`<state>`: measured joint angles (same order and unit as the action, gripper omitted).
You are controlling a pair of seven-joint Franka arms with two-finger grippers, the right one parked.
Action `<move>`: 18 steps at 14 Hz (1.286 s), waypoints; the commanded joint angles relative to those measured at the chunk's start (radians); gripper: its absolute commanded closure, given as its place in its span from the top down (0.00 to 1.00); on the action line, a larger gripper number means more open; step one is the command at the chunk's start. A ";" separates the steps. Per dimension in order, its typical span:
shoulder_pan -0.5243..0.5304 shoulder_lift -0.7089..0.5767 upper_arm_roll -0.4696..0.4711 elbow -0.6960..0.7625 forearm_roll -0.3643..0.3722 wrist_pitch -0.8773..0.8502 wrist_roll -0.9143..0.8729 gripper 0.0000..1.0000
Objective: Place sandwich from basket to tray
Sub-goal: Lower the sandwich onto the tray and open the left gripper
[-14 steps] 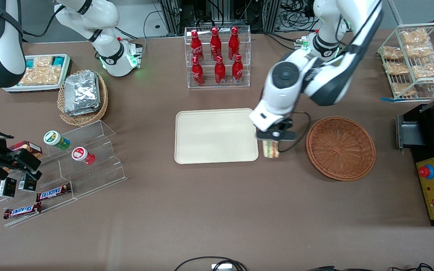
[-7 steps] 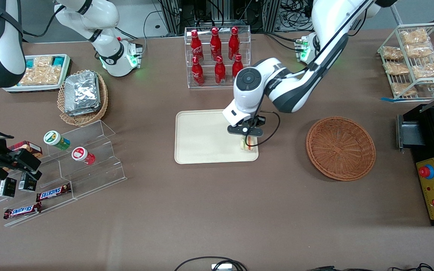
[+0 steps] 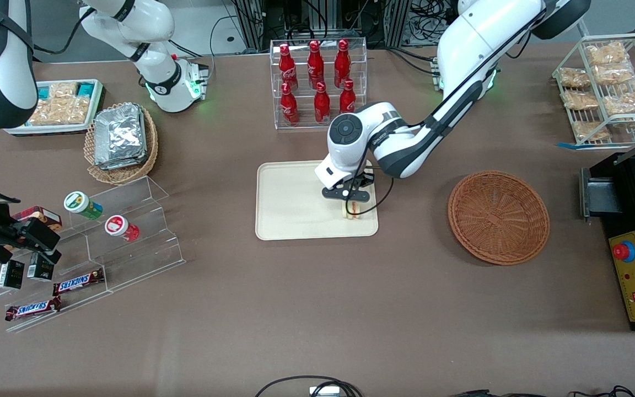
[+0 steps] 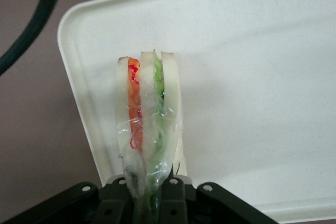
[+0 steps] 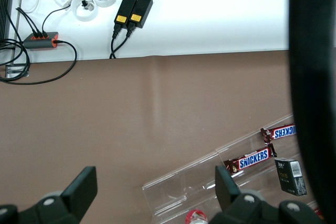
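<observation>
Fingers (image 4: 169, 196) of the gripper (image 3: 350, 203) clamp the wrapped sandwich (image 4: 148, 124) over the cream tray (image 3: 295, 198) on the brown table (image 3: 317, 309), near the tray's basket-side (image 3: 498, 216) edge.

End effector (image 3: 352, 205) clamping sandwich (image 3: 353, 210) over tray (image 3: 290, 204) corner; tray centre bare
</observation>
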<state>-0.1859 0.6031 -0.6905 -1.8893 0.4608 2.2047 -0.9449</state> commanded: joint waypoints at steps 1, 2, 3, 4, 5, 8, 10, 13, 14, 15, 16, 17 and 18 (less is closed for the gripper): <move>-0.030 0.030 0.006 0.032 0.027 -0.007 -0.031 0.00; -0.030 0.033 0.008 0.030 0.027 -0.007 -0.031 0.00; -0.030 0.035 0.006 0.029 0.027 -0.007 -0.031 0.00; -0.032 0.038 0.006 0.026 0.027 -0.007 -0.029 0.05; -0.030 0.044 0.006 0.026 0.027 -0.008 -0.028 0.19; -0.030 0.061 0.008 0.029 0.041 -0.008 -0.029 0.84; -0.030 0.061 0.006 0.030 0.044 -0.010 -0.034 0.99; -0.027 0.055 0.008 0.042 0.044 -0.011 -0.078 0.99; -0.024 0.050 0.006 0.062 0.042 -0.016 -0.081 0.99; -0.021 0.046 0.006 0.085 0.041 -0.025 -0.089 0.99; -0.021 0.046 0.006 0.111 0.041 -0.043 -0.113 0.99; -0.023 0.044 0.006 0.134 0.042 -0.063 -0.136 0.99; -0.021 0.041 0.006 0.150 0.042 -0.074 -0.141 0.99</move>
<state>-0.1998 0.6475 -0.6857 -1.7892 0.4832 2.1747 -1.0410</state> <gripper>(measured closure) 0.009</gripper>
